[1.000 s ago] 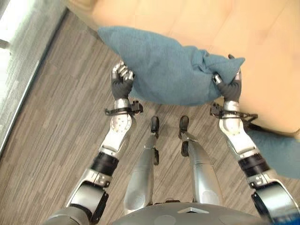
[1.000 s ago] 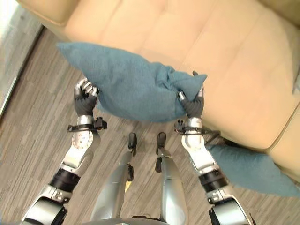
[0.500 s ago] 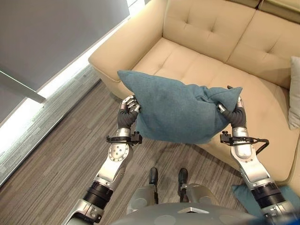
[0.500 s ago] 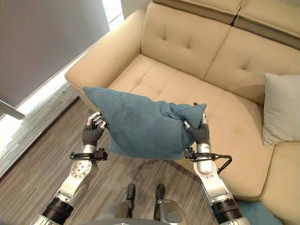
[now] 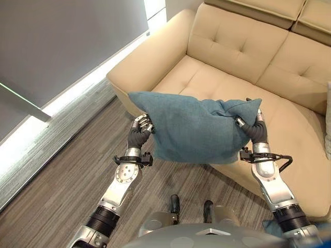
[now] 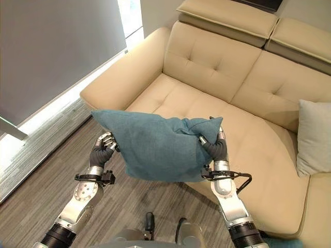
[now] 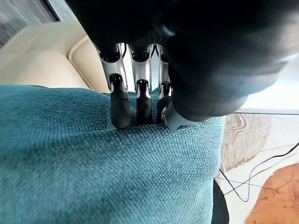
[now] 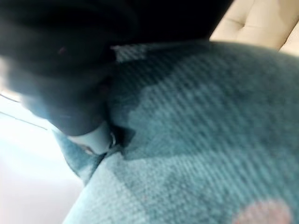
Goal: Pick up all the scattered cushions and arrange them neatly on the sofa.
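Two hands carry one teal cushion (image 6: 155,147) between them, raised off the wooden floor (image 5: 62,181) in front of the beige sofa (image 6: 207,67). The left hand (image 5: 138,132) has its fingers curled into the fabric at one edge; the wrist camera shows the dark fingertips (image 7: 120,109) dug into the weave with the thumb pressed beside them. The right hand (image 6: 214,147) is clenched around a bunched corner at the other edge, the cloth gathered up above its knuckles. The cushion hangs over the floor at the seat's front edge, not yet resting on it, so I'd judge this one is partway: lifted, still to be set down and straightened. A pale grey cushion (image 6: 313,137) already sits against the sofa back toward the right end, which looks like a finished piece. A sliver of teal (image 5: 269,227) shows on the floor by the right arm, possibly another cushion left to collect, though I can't be sure. No labels, brands or writing can be made out anywhere.
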